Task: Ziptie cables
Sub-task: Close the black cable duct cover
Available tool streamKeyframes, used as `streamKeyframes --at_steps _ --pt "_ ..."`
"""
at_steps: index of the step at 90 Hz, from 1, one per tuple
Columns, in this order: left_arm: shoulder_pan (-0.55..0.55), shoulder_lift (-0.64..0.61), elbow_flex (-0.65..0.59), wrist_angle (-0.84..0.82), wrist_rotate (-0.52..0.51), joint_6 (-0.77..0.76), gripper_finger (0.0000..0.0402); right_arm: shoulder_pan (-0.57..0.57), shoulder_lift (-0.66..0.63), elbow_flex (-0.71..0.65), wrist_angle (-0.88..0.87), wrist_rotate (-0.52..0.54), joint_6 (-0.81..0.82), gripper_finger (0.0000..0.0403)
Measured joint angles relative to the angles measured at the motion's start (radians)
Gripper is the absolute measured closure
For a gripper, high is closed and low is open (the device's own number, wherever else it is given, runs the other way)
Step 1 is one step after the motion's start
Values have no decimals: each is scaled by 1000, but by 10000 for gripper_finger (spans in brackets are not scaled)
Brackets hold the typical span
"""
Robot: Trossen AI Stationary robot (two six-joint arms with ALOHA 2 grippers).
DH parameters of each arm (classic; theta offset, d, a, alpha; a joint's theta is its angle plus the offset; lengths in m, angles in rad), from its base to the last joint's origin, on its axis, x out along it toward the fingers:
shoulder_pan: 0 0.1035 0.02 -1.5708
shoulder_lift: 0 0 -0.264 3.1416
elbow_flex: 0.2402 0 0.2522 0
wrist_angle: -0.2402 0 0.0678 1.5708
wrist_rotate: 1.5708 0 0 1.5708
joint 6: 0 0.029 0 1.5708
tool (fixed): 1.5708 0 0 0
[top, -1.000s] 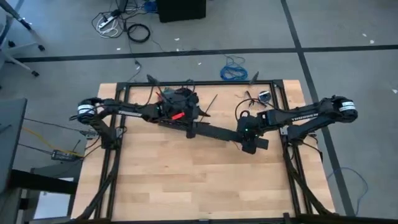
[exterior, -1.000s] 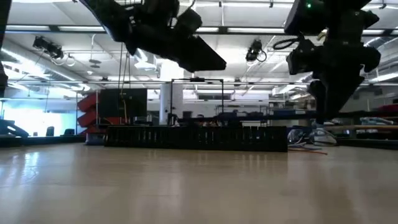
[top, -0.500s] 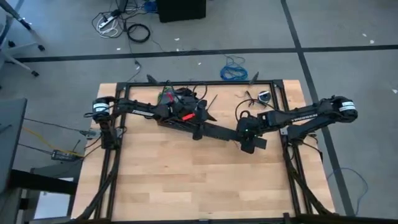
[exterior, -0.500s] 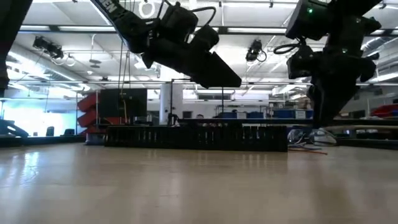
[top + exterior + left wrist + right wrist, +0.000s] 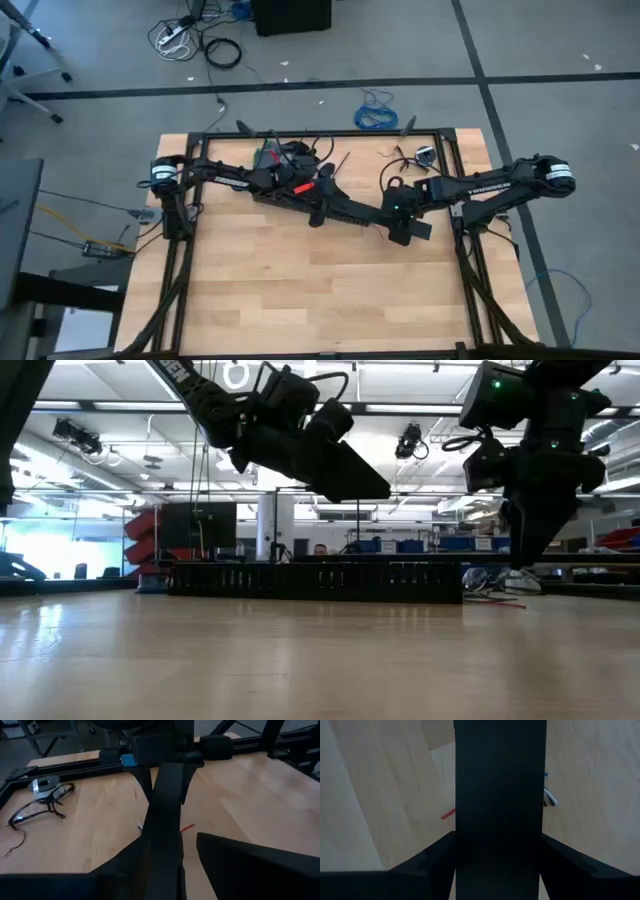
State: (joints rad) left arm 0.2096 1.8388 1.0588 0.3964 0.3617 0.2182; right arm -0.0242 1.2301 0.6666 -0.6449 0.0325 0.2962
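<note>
Above table centre | two grippers: left gripper (image 5: 372, 214) state unclear | right gripper (image 5: 398, 232) state unclear

1. The left arm (image 5: 215, 176) reaches from the left side toward the centre, its left tool (image 5: 368, 214) raised and angled downward.
2. The right arm (image 5: 500, 185) reaches inward from the right side; its right tool (image 5: 402, 232) hangs raised, pointing down.
3. The two tools sit close together.
</note>
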Motion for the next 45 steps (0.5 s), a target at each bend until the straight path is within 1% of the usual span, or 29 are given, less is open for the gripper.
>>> streamKeyframes --at_steps 28,45 --pt "0 39 -2 12 18 -10 245 0 0 0 -15 -10 -8 169" --pt "0 35 -2 31 33 -13 245 0 0 0 -19 -31 -78 169"
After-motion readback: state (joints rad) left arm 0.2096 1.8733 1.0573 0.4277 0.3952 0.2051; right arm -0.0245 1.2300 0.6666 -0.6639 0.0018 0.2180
